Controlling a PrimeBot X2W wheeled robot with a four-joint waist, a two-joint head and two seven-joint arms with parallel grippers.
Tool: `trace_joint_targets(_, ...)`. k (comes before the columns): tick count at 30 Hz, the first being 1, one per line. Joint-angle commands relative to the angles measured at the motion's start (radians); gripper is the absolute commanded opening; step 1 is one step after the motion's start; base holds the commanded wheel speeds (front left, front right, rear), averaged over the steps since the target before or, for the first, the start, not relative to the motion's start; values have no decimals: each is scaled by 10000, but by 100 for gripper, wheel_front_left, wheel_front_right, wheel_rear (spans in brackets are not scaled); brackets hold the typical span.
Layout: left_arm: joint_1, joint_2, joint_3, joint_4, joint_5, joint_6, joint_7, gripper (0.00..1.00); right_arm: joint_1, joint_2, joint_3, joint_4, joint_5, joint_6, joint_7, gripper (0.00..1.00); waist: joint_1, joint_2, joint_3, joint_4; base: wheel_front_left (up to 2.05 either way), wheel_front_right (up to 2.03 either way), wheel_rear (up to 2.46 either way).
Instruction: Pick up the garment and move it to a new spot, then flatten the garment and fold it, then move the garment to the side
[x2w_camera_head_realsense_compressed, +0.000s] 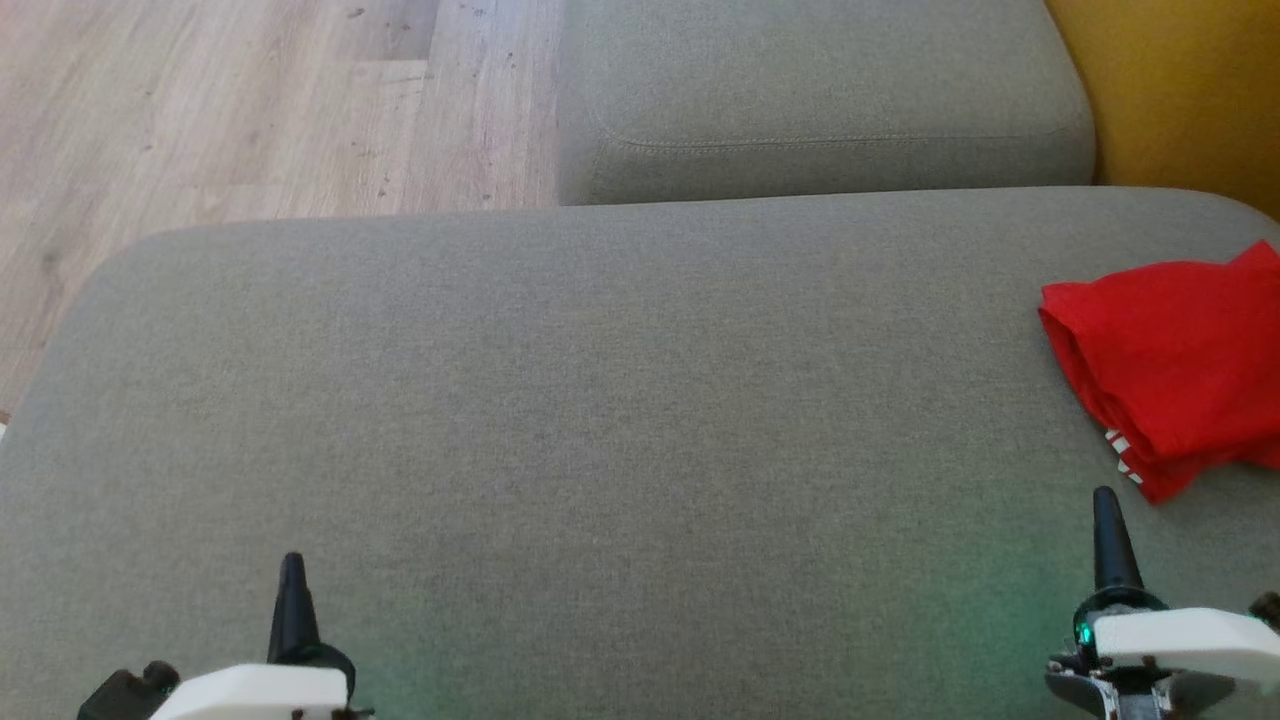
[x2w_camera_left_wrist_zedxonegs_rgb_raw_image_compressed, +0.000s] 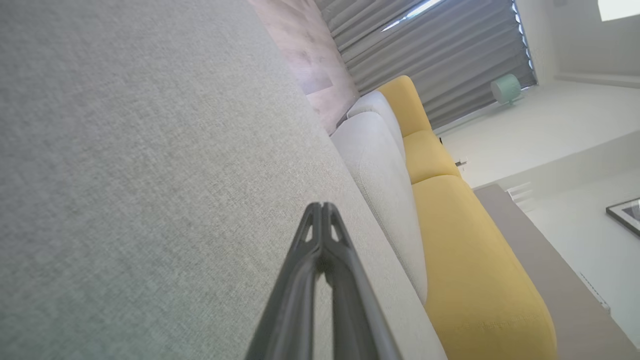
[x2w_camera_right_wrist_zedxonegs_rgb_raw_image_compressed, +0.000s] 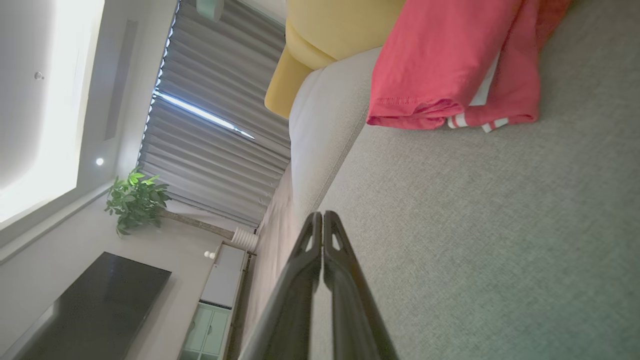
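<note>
The red garment (x2w_camera_head_realsense_compressed: 1170, 360) is sitting folded up at the right edge of the head view, on the big grey cushion (x2w_camera_head_realsense_compressed: 600, 400), with some white stripes peeking out at its lower edge. Both grippers are hanging along the bottom of the frame. The left gripper (x2w_camera_head_realsense_compressed: 292, 565) is sitting at lower left, well apart from the garment. The right gripper (x2w_camera_head_realsense_compressed: 1104, 500) is pointing up at lower right, just below the garment and not touching it. Both are showing fingers pressed tight together, pinching nothing. Wood floor (x2w_camera_head_realsense_compressed: 250, 100) is showing at upper left, and yellow upholstery (x2w_camera_head_realsense_compressed: 1180, 80) is filling the upper right corner.
</note>
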Motion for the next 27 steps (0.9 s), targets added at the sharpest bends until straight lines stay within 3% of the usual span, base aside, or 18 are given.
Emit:
trace_joint_targets(1,-616,115,357,-235,-320,-100,61,0,-599,-246,69,-271,370,46,122,0,1,0,18,-10,0,0,0)
trace_joint_targets(27,-1389,95,1078,8,-3142,-466,804,0,-1432,-255,-171,27,3340,60,859,0,0,0,281,-156,0,0,0)
